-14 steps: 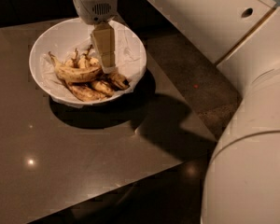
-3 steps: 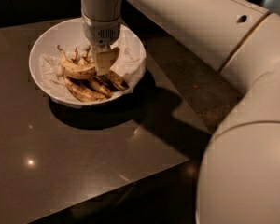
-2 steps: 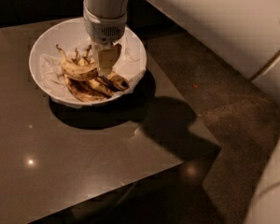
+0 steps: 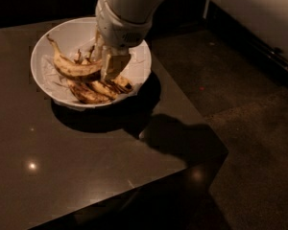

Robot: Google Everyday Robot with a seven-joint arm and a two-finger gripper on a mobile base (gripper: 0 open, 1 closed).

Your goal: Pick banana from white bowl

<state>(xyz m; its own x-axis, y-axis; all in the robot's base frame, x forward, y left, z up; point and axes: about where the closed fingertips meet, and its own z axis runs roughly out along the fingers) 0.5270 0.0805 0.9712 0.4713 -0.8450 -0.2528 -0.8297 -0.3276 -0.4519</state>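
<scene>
Our gripper [image 4: 107, 63] is down in the white bowl [image 4: 42, 86], at the banana [image 4: 76, 70].

We hold the gripper low over the banana's end opposite the stem, where the fruit is thick enough to take a grasp. It is clenched on the banana, not only set around it. The banana lies on top of the shorter brown bananas [image 4: 98, 89], its stem toward the far-left rim. We judge it can lift free without dragging them. The bowl sits on the dark table [image 4: 62, 171].
</scene>
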